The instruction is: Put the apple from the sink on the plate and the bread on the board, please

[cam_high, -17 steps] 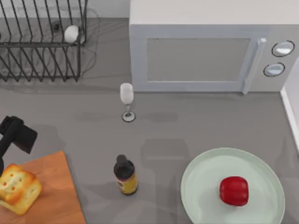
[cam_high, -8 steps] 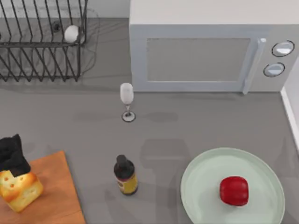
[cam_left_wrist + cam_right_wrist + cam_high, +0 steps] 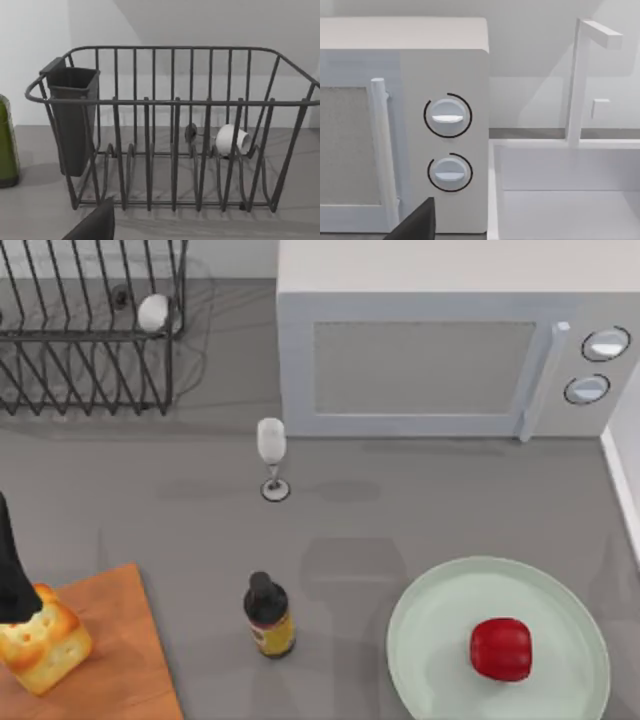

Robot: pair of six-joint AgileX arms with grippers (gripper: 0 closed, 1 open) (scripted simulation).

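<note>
The bread (image 3: 42,642), a golden cube with a spotted brown top, sits on the left part of the orange-brown board (image 3: 115,660) at the front left. My left gripper (image 3: 14,575) is a dark shape at the table's left edge, overlapping the bread's back corner. The red apple (image 3: 501,648) lies on the pale green plate (image 3: 440,625) at the front right. The right wrist view looks at the white sink (image 3: 570,200) and its tap (image 3: 579,80); a dark bit of my right gripper (image 3: 415,225) pokes into it.
A dark bottle (image 3: 268,615) stands between board and plate. A wine glass (image 3: 271,452) stands in front of the microwave (image 3: 450,350). The wire dish rack (image 3: 90,330) at the back left holds a white cup (image 3: 153,312) and a dark holder (image 3: 72,120). A green bottle (image 3: 6,142) stands beside the rack.
My left arm swung from behind the board over the bread's back corner and then toward the left edge. The bread stays on the board. Apple and plate have not moved.
</note>
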